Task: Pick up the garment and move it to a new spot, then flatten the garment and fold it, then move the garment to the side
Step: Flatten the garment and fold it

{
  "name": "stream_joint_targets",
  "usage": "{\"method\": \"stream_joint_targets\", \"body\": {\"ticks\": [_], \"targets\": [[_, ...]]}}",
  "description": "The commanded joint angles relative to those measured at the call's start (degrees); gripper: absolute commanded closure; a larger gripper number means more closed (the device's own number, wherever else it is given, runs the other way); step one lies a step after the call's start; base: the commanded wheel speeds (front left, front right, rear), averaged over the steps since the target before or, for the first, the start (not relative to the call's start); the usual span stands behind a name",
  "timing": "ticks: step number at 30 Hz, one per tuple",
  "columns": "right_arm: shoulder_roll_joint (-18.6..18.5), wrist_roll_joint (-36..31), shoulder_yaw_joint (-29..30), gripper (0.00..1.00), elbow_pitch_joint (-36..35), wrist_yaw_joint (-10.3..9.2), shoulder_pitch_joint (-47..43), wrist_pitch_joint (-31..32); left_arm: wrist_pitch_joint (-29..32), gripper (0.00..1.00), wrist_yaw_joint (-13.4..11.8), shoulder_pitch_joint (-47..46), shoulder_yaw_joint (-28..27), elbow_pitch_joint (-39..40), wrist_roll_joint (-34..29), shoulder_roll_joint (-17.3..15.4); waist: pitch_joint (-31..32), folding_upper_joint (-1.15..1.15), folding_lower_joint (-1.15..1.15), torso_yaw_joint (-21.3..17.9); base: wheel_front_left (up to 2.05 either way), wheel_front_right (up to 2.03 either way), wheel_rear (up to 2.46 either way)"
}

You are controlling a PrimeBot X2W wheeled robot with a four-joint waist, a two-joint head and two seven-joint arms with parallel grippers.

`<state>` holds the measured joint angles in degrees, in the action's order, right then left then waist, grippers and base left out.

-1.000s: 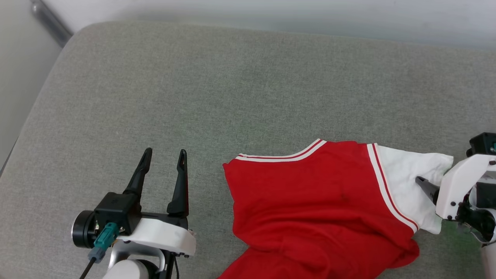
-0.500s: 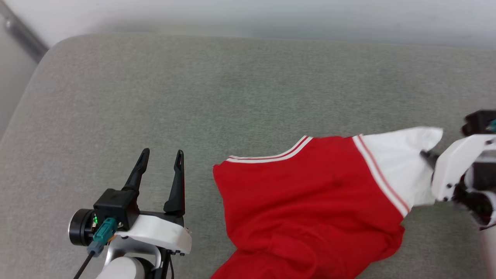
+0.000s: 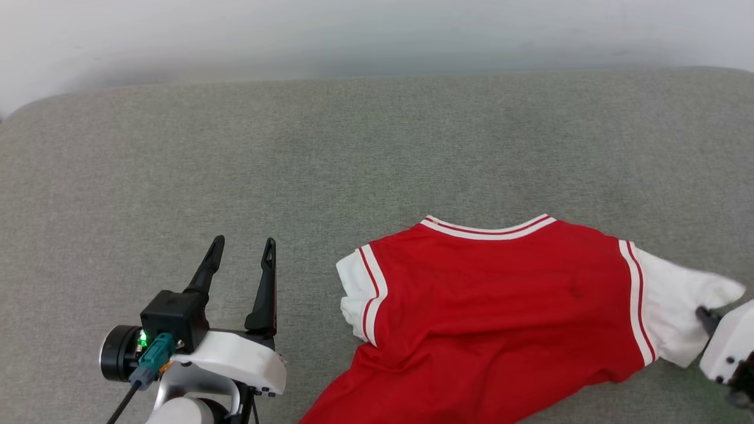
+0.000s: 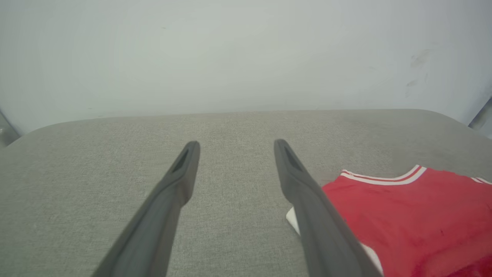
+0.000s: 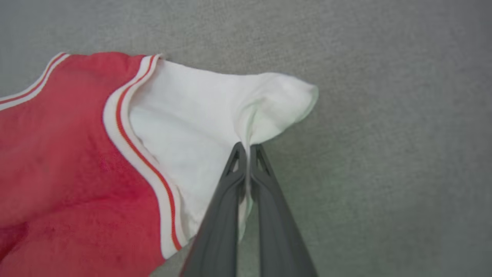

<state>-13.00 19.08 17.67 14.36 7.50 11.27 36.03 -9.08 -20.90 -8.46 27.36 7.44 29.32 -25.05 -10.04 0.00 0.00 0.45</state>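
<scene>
Garment (image 3: 500,306) lies plain red side up on the grey padded surface (image 3: 235,147), front-right of the robot, w/ collar trim (image 3: 489,228) toward the far edge. R pincer (image 5: 248,151) is clenched on a pinch of the white sleeve (image 5: 200,115), cloth bunched betw. its tips. L pincer (image 3: 242,250) is released, holding nothing, near the other sleeve (image 3: 353,288) but apart from it.
</scene>
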Motion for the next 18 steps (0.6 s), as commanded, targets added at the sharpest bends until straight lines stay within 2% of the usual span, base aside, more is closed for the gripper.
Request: {"method": "stream_joint_targets", "body": {"ticks": [1, 2, 3, 4, 7, 8, 11, 14, 18], "targets": [[1.00, -0.12, 0.00, 1.00, 0.85, -0.01, -0.58, -1.31, 0.32, 0.00, 0.04, 0.35, 0.05, 0.03, -0.01, -0.37, -0.02, 0.00, 0.00, -0.37, 0.00, 0.00, 0.00], [1.45, -0.17, -0.17, 0.84, 1.44, -0.01, -0.59, -2.74, 0.35, 0.00, 0.06, 0.34, -0.02, -0.09, 0.11, -0.46, -0.02, 0.00, 0.00, -0.55, 0.00, 0.00, 0.00], [1.86, -0.04, -0.12, 0.12, 2.22, -0.02, -0.60, -3.88, 0.57, 0.00, 0.10, 0.37, -0.02, -0.27, 0.24, -0.57, 0.00, 0.00, 0.00, -0.71, 0.00, 0.00, 0.00], [2.24, 0.05, -0.21, 0.00, 2.91, -0.02, -0.57, -5.11, 0.59, 0.00, 0.09, 0.42, -0.06, -0.38, 0.32, -0.65, 0.03, 0.00, 0.00, -0.84, 0.00, 0.00, 0.00], [2.99, 0.22, -0.79, 0.00, 3.51, -0.01, 0.20, -11.08, 0.70, 0.00, 0.09, 0.78, -0.23, -0.83, 0.62, -0.83, 0.41, 0.00, 0.00, -1.13, 0.00, 0.00, 0.00], [3.27, -0.11, -1.22, 0.00, 2.83, -0.01, 0.30, -18.57, 0.70, 0.00, -0.10, 1.15, -0.49, -1.20, 1.09, -0.91, 1.16, 0.00, 0.00, -1.31, 0.00, 0.00, 0.00], [3.33, -0.88, -2.53, 0.00, 1.22, -0.02, 0.04, -26.02, 0.79, 0.00, -0.29, 1.82, -0.74, -1.54, 1.57, -1.17, 2.25, 0.00, 0.00, -1.56, 0.00, 0.00, 0.00], [3.20, -1.80, -4.85, 0.00, -1.02, -0.02, -0.51, -32.06, 1.30, 0.00, -0.64, 2.59, -0.96, -1.89, 2.04, -1.46, 3.46, 0.00, 0.00, -1.91, 0.00, 0.00, 0.00], [3.63, -1.65, -9.95, 0.00, -5.20, -0.01, -2.07, -36.63, 2.93, 0.00, -1.05, 3.64, -1.39, -2.31, 2.98, -2.39, 5.22, 0.00, 0.00, -2.56, 0.00, 0.00, 0.00]]}}
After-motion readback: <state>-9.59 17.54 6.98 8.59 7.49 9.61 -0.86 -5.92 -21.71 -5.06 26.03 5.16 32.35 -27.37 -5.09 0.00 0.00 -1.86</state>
